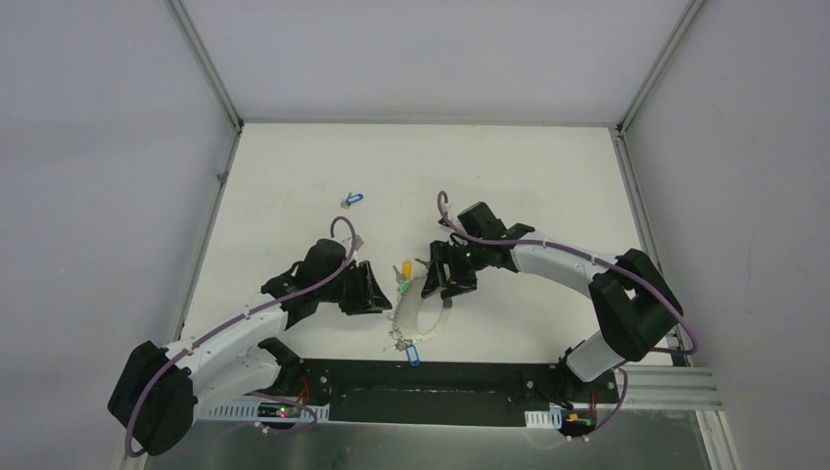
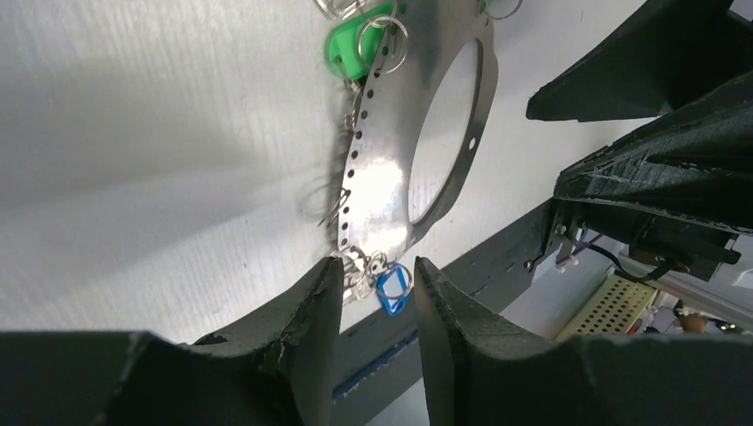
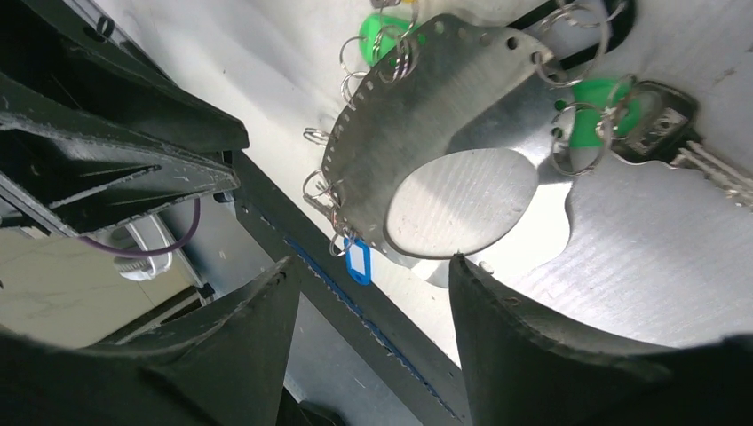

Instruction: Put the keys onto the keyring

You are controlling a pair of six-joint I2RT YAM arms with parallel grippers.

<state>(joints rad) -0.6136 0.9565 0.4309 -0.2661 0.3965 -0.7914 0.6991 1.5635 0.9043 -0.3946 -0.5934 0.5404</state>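
Between the two arms, at the near middle of the white worktop [image 1: 294, 176], lies the keyring [image 2: 377, 177], a flat shiny metal band with a row of small holes along its rim and a big oval opening. It seems tilted, one edge lifted, but I cannot tell what holds it up. Its long axis runs from near to far. Small split rings hang from the rim, carrying a blue plastic tag [image 2: 392, 291] at the near end and a green plastic tag [image 2: 353, 46] and a yellow plastic tag [image 1: 406, 267] at the far end.

The left pincer [image 1: 377, 289] is just beside the ring on its left, jaws apart and gripping nothing. The right pincer [image 1: 442, 284] is just beside it on the right, jaws also wide apart. One fingertip looks very close to the rim, and contact is unclear.

One small silver key with a blue plastic head [image 1: 352, 199] lies alone, well apart from the ring, farther back and to the left. It lies on a slant. It is on the far side of the left pincer, so the left arm is probably the nearer one to fetch it.
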